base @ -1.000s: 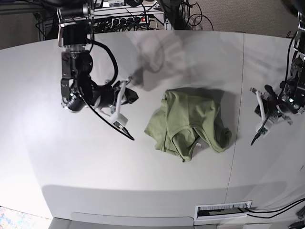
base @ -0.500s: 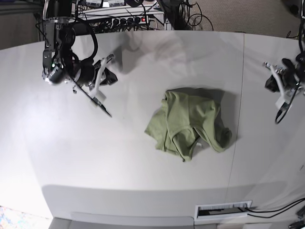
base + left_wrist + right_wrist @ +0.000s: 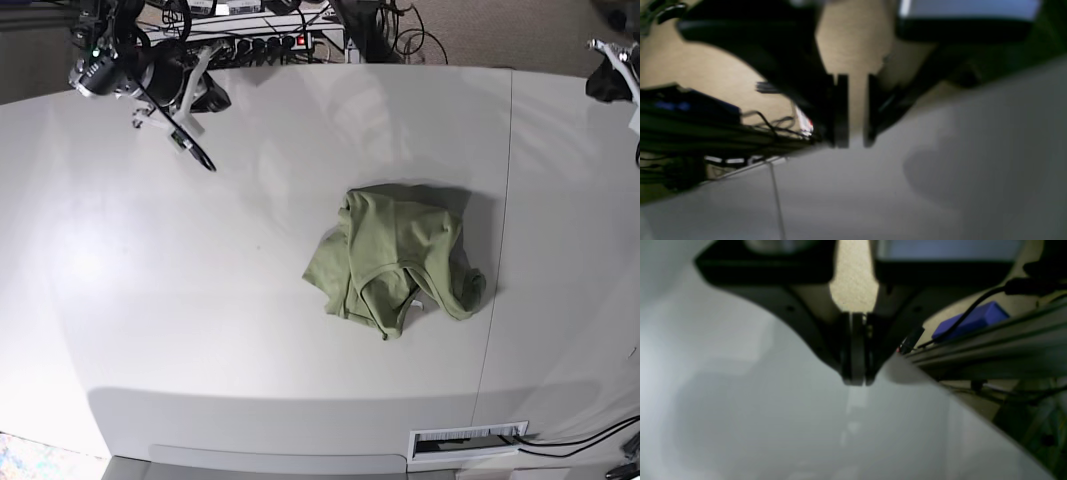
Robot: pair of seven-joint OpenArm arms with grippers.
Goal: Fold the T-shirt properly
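The sage-green T-shirt [image 3: 395, 262] lies bunched in a crumpled heap near the middle of the white table [image 3: 150, 300], with nothing touching it. My right gripper [image 3: 200, 155] hovers far off at the back left, its fingers pressed together and empty; the right wrist view shows the shut gripper [image 3: 857, 381] over bare table. My left arm [image 3: 612, 72] sits at the back right edge, largely cut off. In the left wrist view, the left gripper [image 3: 855, 145] shows a narrow gap with nothing in it. Neither wrist view shows the T-shirt.
Cables and a power strip [image 3: 265, 42] crowd the space behind the table's back edge. A thin seam [image 3: 503, 200] runs front to back through the tabletop right of the shirt. A white slotted plate [image 3: 468, 440] sits at the front right.
Both arms have drawn back from the shirt's sides, the right to the back left corner, the left up to the back right edge. The shirt has not moved.
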